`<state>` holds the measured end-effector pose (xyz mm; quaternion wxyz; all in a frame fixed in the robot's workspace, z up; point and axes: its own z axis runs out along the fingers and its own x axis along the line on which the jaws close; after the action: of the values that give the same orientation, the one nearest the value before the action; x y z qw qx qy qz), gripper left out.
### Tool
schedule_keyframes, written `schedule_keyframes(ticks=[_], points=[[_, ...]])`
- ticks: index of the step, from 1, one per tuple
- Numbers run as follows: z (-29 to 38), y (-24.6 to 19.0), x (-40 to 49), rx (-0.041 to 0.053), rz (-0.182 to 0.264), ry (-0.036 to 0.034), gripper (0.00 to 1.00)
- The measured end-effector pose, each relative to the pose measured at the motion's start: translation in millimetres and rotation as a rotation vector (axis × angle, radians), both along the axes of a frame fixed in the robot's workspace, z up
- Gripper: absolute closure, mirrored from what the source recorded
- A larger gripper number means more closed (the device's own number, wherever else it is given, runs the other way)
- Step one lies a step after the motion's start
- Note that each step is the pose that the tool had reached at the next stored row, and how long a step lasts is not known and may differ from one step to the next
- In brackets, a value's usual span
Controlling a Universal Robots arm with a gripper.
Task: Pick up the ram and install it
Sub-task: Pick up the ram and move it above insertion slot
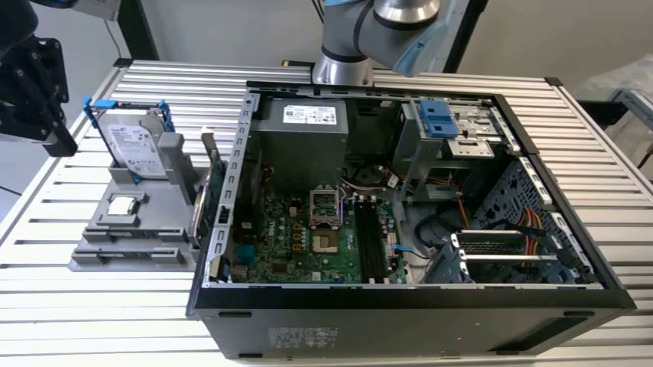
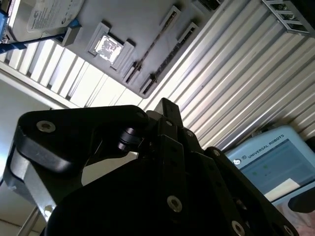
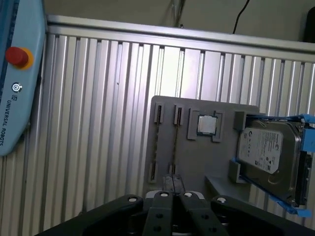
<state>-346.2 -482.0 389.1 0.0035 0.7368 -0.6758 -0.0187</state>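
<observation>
- Ram stands on its long edge in a slot of a grey holder. In the first wrist view it is seen edge-on, as a thin dark line.
- The holder lies on the ribbed metal surface, between the open computer case and the surface's edge at the exterior view's left.
- The tool hangs above the holder, in line with the ram and seemingly clear of it. Its two black fingers are pressed together with nothing between them.
- Handling, as a judgement: the ram looks light, stiff and very thin, so it should lift easily but could crack or bend if twisted. The exposed upper long edge, gripped across the flat faces, seems the place to hold it. The contact edge sits down in the slot and is best left untouched.
- The same holder also carries a small square processor chip in a recess and a silver hard drive in blue brackets.
- Writing: the hard drive has a white printed label, and a white sticker sits on the power supply inside the case. A pale blue teach pendant with a red button has lettering. The ram's own label faces sideways and cannot be read.
</observation>
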Motion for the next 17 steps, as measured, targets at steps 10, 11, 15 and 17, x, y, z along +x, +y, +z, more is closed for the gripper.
schedule_keyframes(ticks=[10,11,15,17], points=[[-1.6,1.8,0.0,0.0040,-0.014,-0.0075,1.00],[-1.9,2.0,0.0,0.0041,-0.020,-0.0082,1.00],[-2.0,2.2,0.0,0.0039,-0.029,-0.0088,1.00],[-2.0,2.2,0.0,0.0039,-0.030,-0.0088,1.00]])
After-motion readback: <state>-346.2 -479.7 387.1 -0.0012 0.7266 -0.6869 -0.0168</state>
